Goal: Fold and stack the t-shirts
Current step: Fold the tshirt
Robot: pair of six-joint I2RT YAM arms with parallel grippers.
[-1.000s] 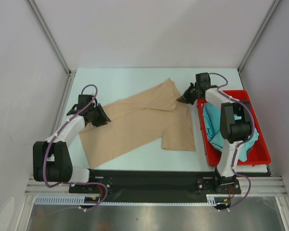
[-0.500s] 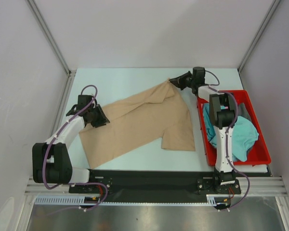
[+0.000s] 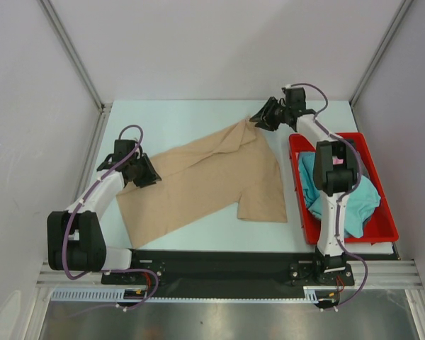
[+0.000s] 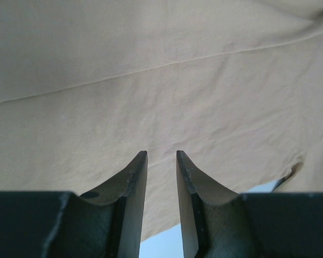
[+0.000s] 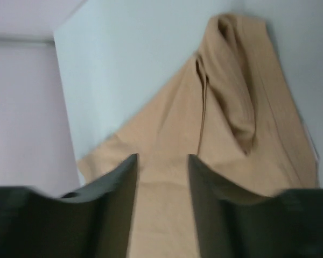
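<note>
Your right gripper (image 3: 258, 119) has swung out to the far sleeve & let go: jaws apart, nothing between. Tan t-shirt (image 3: 205, 185) lies mid-table, far sleeve flopped over. Left gripper (image 3: 153, 178) sits on its left edge, jaws narrow; can't tell if you're pinching cloth. Folding's barely begun, imo.

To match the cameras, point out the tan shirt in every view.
Top view: tan shirt spread across the middle.
Left wrist: shirt fills nearly the whole frame.
Right wrist: shirt runs centre to right, bunched fold at top.
Shared landmark: pale table beside it.
</note>
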